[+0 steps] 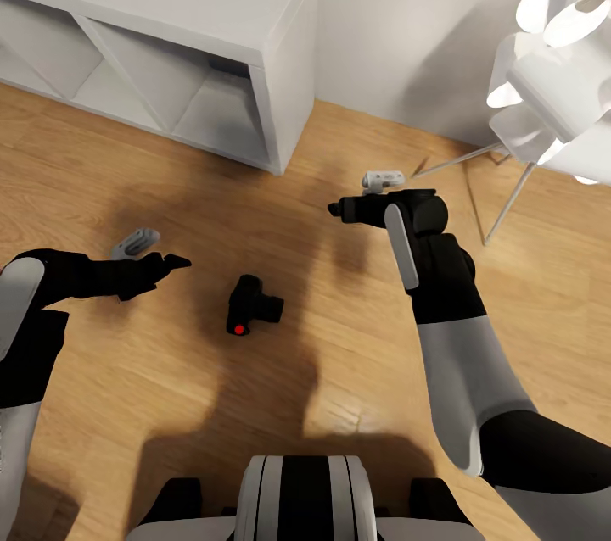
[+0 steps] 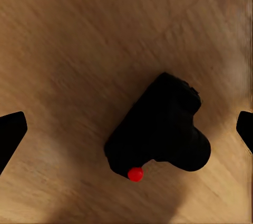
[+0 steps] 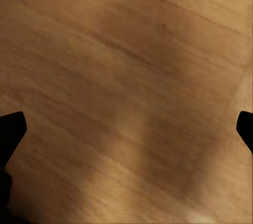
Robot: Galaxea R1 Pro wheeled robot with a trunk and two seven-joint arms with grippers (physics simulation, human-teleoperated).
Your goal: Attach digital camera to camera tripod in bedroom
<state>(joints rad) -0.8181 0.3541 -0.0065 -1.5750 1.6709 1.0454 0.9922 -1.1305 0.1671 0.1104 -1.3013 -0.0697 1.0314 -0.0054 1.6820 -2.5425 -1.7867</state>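
The digital camera lies on the light wood floor between my arms, a small black box with its red button facing up. My left gripper hovers to the left of it, open; in the left wrist view the camera sits below and between the wide-spread fingertips. My right gripper hangs further back and to the right of the camera, open, with bare planks between its fingertips in the right wrist view. The camera tripod is out of view.
A white cube shelf unit stands against the pale wall at the back left. At the right stands a white floor lamp with thin legs on the floor. My own base is at the bottom.
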